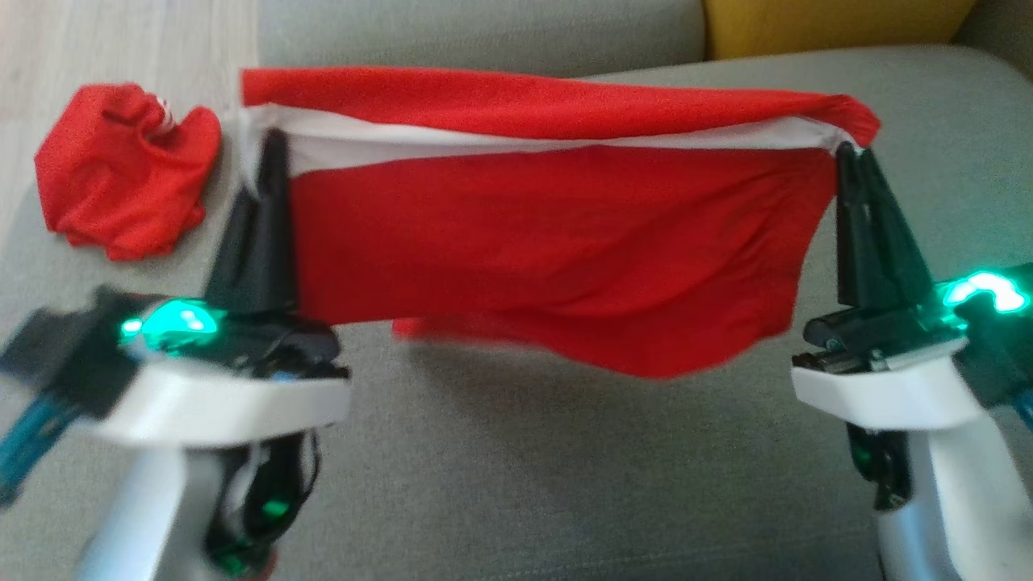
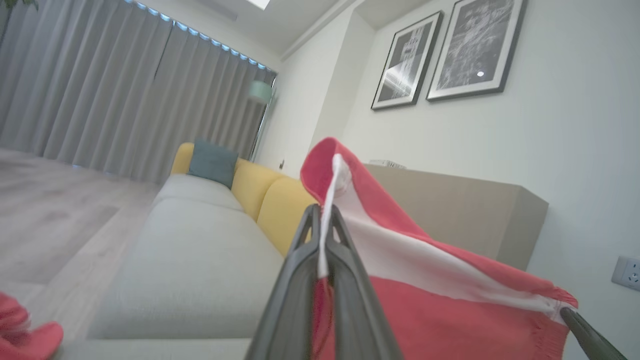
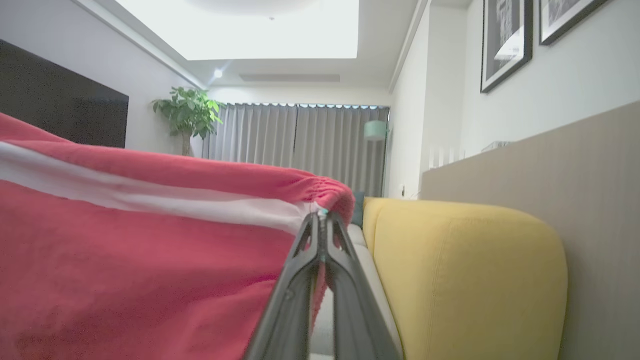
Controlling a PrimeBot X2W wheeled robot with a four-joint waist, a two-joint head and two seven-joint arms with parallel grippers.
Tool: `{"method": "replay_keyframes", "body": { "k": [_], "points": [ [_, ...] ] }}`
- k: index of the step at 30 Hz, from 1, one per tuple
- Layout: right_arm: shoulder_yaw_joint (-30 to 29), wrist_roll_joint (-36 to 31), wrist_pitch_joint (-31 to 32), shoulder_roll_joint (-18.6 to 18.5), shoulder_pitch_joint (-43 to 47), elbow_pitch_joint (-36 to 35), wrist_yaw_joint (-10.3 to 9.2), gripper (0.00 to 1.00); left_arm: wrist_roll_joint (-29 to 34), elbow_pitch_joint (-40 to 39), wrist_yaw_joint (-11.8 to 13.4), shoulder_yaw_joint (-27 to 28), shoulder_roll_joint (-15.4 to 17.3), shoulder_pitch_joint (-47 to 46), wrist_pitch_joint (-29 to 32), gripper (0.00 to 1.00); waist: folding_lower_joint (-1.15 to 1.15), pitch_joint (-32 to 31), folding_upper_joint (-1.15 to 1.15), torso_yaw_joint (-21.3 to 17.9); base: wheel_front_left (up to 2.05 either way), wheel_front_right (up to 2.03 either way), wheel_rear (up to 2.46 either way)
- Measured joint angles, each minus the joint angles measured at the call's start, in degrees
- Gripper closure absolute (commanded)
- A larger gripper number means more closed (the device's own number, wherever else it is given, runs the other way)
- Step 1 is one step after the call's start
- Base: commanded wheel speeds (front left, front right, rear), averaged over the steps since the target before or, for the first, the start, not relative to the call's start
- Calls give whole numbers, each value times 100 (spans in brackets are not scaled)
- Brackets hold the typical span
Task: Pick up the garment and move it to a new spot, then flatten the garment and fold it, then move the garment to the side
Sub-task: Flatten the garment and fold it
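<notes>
A red garment (image 1: 557,234) with a white band hangs stretched in the air above the grey sofa seat (image 1: 565,468). My left gripper (image 1: 270,149) is shut on its left top corner and my right gripper (image 1: 843,153) is shut on its right top corner. The lower hem droops free between them. In the left wrist view the garment (image 2: 425,300) runs to the right from my left gripper (image 2: 322,215), white band pinched between the fingers. The right wrist view has the garment (image 3: 125,250) spreading left from my right gripper (image 3: 320,220).
A second red cloth (image 1: 121,169) lies crumpled on the sofa's far left. A yellow backrest cushion (image 1: 831,24) stands behind the seat, and a teal pillow (image 2: 212,162) sits further along. Wooden floor (image 1: 121,48) lies off the seat's left end.
</notes>
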Motion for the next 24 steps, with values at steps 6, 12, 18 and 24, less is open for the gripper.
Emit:
{"method": "replay_keyframes", "body": {
  "k": [6,12,18,24],
  "points": [
    [1,-1,253,-145,270,-1105,0,100,122,-1470,347,207,364,300,510,100,0,-201,0,-111,0,0,0],
    [224,218,600,-279,169,-1079,0,100,-157,-1346,350,466,516,241,882,100,0,-10,0,-143,0,0,0],
    [805,405,612,-512,-1149,303,0,100,-485,-75,3,538,530,-712,991,100,0,387,0,-146,0,0,0],
    [854,510,137,-346,-3348,2279,0,100,-138,1784,-458,339,480,-2754,700,100,0,927,0,-109,0,0,0]
  ]
}}
